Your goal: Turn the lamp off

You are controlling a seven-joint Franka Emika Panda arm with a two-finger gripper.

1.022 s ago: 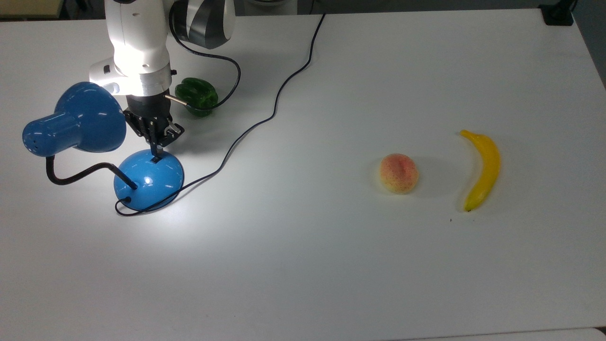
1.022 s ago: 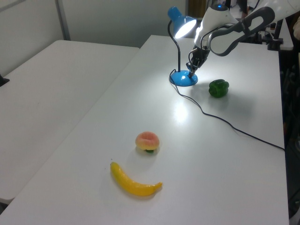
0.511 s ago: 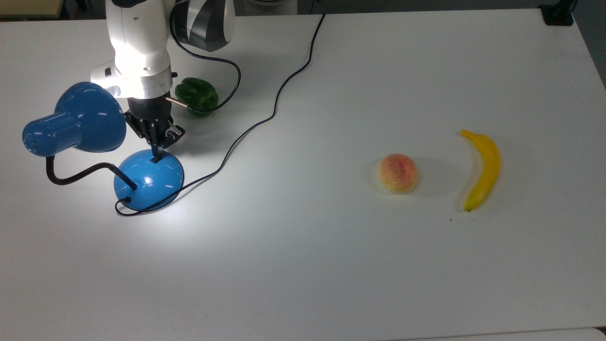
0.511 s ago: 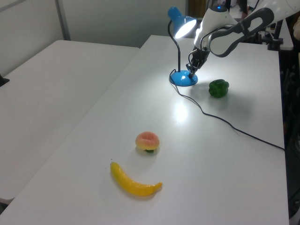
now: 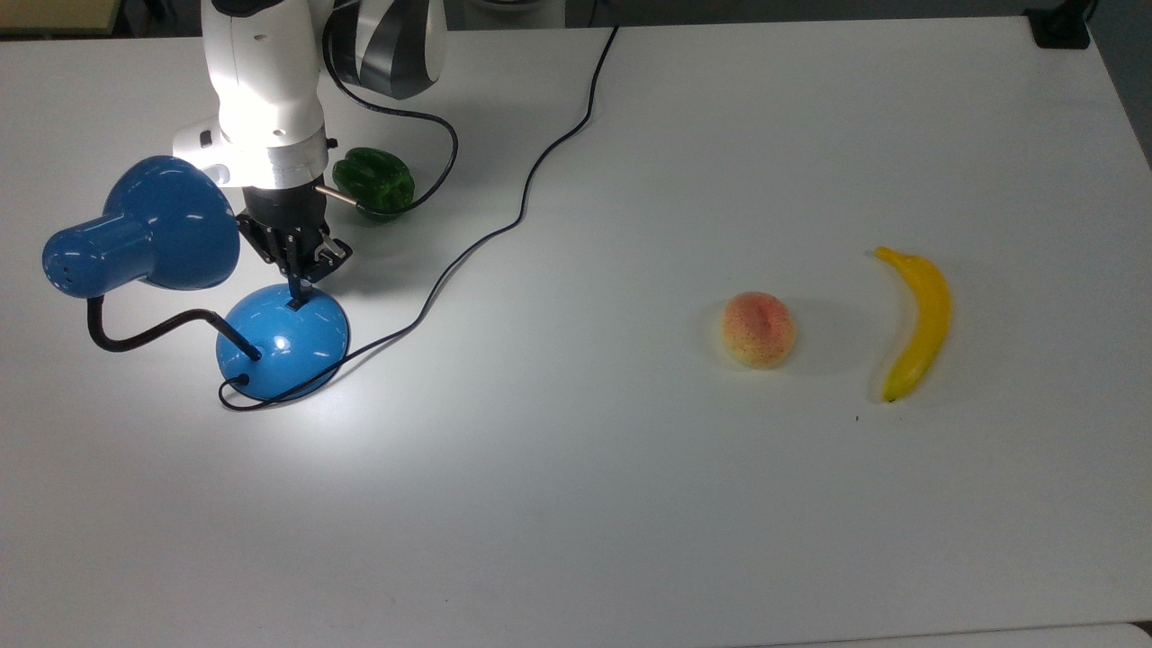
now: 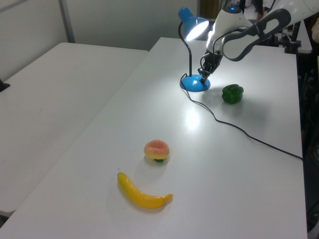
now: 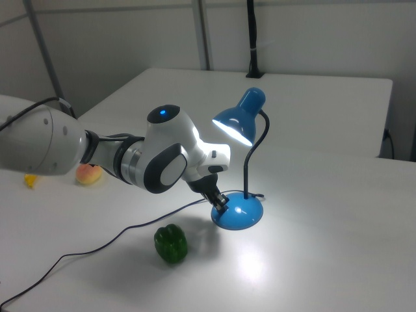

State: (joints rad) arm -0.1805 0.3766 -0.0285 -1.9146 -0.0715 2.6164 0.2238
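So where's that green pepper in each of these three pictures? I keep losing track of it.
Top view: the green pepper sits upper left on the table, just right of the robot's arm.
Left view: the pepper is upper right, to the right of the lamp.
Right view: the pepper is low and centre, left of and below the lamp's base.
Shared landmark: the blue lamp, lit, standing close beside the pepper.

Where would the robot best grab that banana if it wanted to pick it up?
Probably the banana's thick middle, coming straight down with the fingers across its narrow width. It lies flat on the table, curved, with open space on both sides; the peach sits apart, so nothing seems to block that approach.
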